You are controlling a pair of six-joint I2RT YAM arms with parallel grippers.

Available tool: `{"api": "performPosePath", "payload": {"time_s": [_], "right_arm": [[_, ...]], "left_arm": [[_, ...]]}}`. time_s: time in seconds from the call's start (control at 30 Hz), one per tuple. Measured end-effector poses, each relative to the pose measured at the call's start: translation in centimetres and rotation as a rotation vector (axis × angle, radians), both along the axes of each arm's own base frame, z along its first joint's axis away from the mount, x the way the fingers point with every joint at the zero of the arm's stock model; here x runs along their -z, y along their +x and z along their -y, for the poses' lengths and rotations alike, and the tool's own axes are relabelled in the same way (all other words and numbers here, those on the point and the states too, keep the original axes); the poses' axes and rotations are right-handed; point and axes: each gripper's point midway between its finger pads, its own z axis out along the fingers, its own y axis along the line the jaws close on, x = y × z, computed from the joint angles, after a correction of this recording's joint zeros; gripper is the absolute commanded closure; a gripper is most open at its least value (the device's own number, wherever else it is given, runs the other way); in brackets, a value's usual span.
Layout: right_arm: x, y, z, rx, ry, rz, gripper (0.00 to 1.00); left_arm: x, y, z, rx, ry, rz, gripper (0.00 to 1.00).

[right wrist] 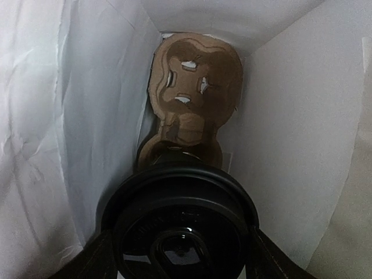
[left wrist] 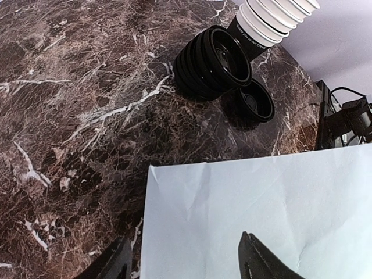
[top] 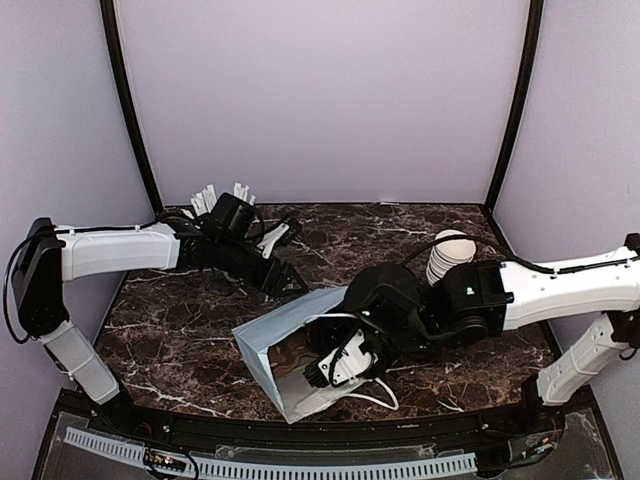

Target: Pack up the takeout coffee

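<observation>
The takeout coffee (right wrist: 180, 221) shows its round black lid close to the right wrist camera, inside a white paper bag (right wrist: 104, 116) that lies on its side. My right gripper (right wrist: 181, 263) is shut on the coffee, one finger against each side of the lid. Deeper in the bag lies a brown cardboard cup carrier (right wrist: 195, 93). In the top view my right gripper (top: 335, 365) reaches into the mouth of the bag (top: 268, 338). My left gripper (left wrist: 186, 263) is open over the bag's (left wrist: 261, 203) corner, one finger above marble and the other above paper.
A stack of loose black lids (left wrist: 212, 64) and one single lid (left wrist: 256, 100) lie on the marble beyond the bag. A stack of white-rimmed cups (top: 450, 255) lies behind them. White packets (top: 220, 197) stand at the back left. The table edge (top: 300, 428) runs close to the bag mouth.
</observation>
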Motion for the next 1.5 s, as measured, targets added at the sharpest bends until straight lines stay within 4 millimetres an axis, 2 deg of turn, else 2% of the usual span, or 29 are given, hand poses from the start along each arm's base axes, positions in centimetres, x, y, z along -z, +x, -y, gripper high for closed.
{"api": "performPosePath", "payload": {"time_s": [0.37, 0.67, 0.97, 1.5], "right_arm": [[0.4, 0.3, 0.1, -0.001, -0.012, 0.022, 0.59], [0.7, 0.8, -0.8, 0.017, 0.0, 0.041, 0.6], [2.6, 1.5, -1.7, 0.042, -0.042, 0.038, 0.6], [2.5, 3.0, -2.2, 0.087, -0.033, 0.036, 0.62]], "left_arm": [[0.9, -1.3, 0.4, 0.047, -0.031, -0.054, 0.36], [1.5, -1.9, 0.7, 0.077, -0.045, -0.088, 0.38], [2.0, -1.9, 0.8, 0.083, -0.047, -0.106, 0.39], [3.0, -1.9, 1.0, 0.09, -0.041, -0.121, 0.4]]}}
